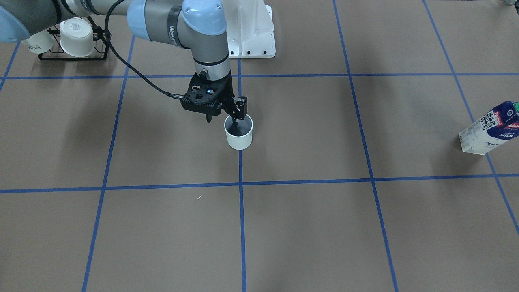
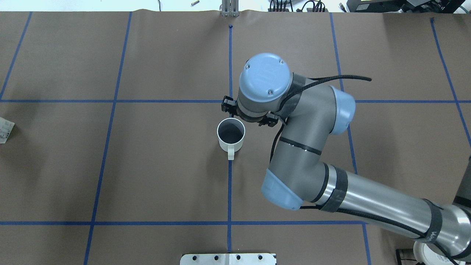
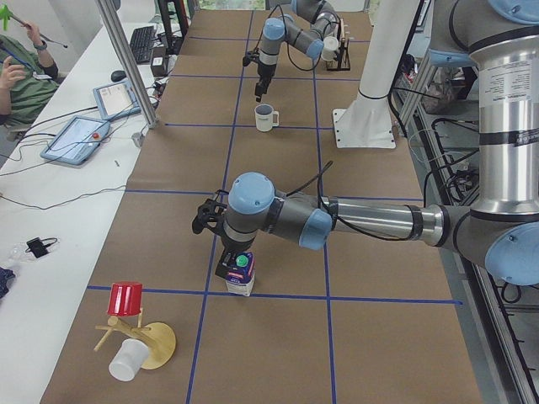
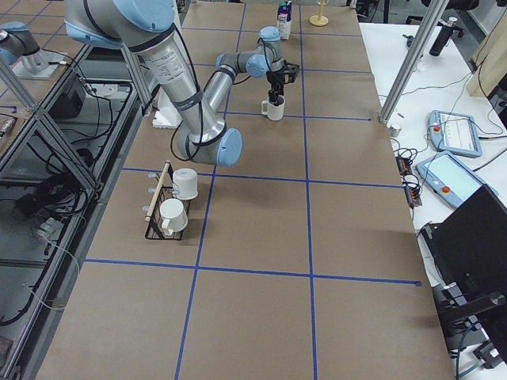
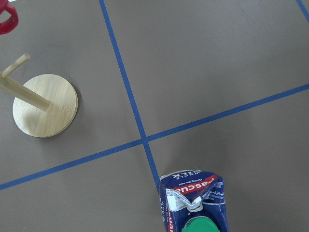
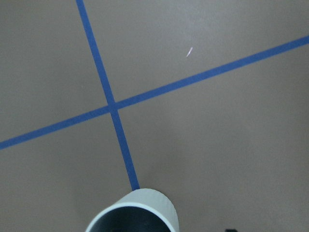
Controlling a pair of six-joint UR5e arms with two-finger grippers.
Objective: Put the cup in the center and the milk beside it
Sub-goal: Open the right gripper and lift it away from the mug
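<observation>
The plain white cup (image 1: 239, 134) stands upright on the blue centre line of the brown table (image 2: 165, 165), handle towards the robot; it also shows in the overhead view (image 2: 230, 135). My right gripper (image 1: 223, 120) is open. Both fingers hang above the cup. The milk (image 1: 488, 129) stands far off at the table's left end. The left arm's gripper (image 3: 229, 252) hovers right over the milk (image 3: 240, 273); I cannot tell whether it is open or shut. The left wrist view shows the carton top (image 5: 193, 203).
A black wire rack with two white mugs (image 1: 73, 38) stands at the robot's right. A wooden mug tree (image 3: 139, 337) with a red cup stands near the milk; its base shows in the left wrist view (image 5: 46, 104). The white robot base (image 1: 251, 36) is behind the cup.
</observation>
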